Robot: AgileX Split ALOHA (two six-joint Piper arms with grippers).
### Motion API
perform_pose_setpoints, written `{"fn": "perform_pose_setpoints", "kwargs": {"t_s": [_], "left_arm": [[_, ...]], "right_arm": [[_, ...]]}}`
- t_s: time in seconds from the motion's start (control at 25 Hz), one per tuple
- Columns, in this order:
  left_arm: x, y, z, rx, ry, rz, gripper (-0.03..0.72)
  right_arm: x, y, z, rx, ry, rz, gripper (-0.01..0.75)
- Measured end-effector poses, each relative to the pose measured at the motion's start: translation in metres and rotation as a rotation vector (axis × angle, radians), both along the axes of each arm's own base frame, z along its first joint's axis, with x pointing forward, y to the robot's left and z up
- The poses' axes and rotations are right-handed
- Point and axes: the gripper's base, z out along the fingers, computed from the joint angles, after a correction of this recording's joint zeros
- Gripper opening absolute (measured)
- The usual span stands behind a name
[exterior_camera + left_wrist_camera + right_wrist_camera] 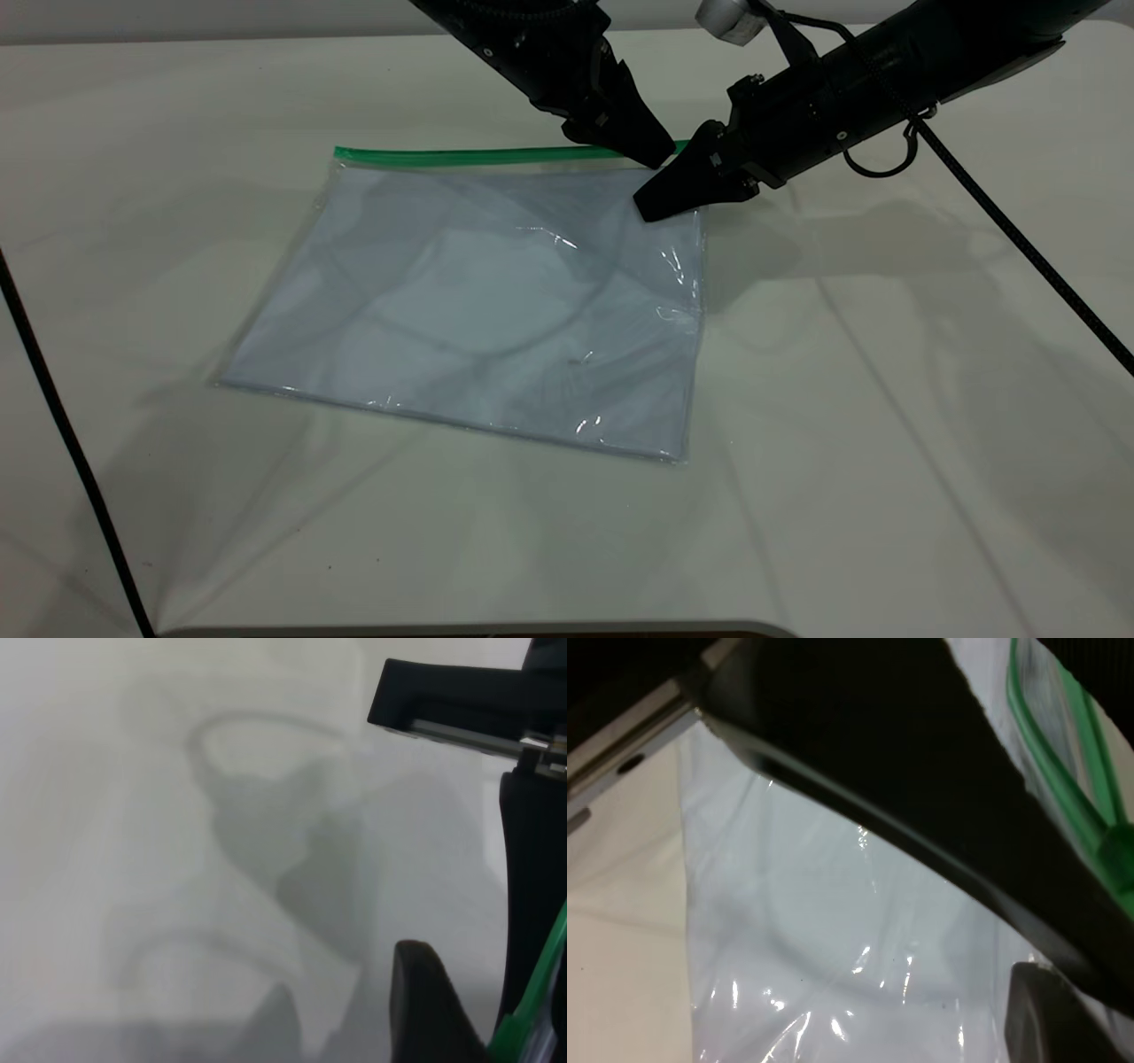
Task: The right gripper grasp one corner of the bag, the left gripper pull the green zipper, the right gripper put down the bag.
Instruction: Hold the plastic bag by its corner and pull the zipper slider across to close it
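The bag (478, 301) lies flat on the white table, a clear pouch with white sheets inside. The green zipper (443, 157) runs along its far edge. My right gripper (651, 208) is at the bag's far right corner, shut on the plastic there. In the right wrist view one finger (921, 788) lies over the bag (815, 930) and the other finger shows through the plastic. My left gripper (660, 159) comes down onto the zipper's right end with its jaws partly open and closing. The slider tab is hidden by it. The green strip (536, 1001) runs beside its finger (430, 1001).
A black cable (53, 399) crosses the table's left side. The right arm's cable (1019, 230) trails off to the right. The table's front edge (478, 627) is near the bottom of the exterior view. The tabletop is smooth around the bag.
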Motion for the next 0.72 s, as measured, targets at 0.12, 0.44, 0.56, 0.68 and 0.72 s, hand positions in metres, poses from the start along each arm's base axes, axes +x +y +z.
{"fn": "perform_pose_setpoints", "kwargs": {"t_s": [0.12, 0.44, 0.56, 0.68, 0.72], "left_arm": [[0.0005, -0.0007, 0.0005, -0.01, 0.002, 0.008, 0.391], [0.0004, -0.0011, 0.001, -0.017, -0.004, 0.001, 0.24], [0.0004, -0.0011, 0.001, -0.017, -0.006, -0.001, 0.203], [0.0004, -0.0011, 0.001, -0.017, -0.009, -0.003, 0.179], [0.0008, -0.0011, 0.0009, -0.016, -0.012, -0.001, 0.158]], "right_arm": [[-0.0002, -0.0001, -0.0001, -0.002, 0.0, 0.003, 0.034], [-0.0001, -0.0001, -0.0002, -0.003, -0.001, 0.002, 0.034], [0.0, -0.0002, -0.0003, -0.004, -0.002, 0.0, 0.034], [0.0001, -0.0002, -0.0003, -0.004, -0.002, 0.0, 0.034], [0.0001, -0.0003, -0.0003, -0.005, -0.002, 0.0, 0.034]]}}
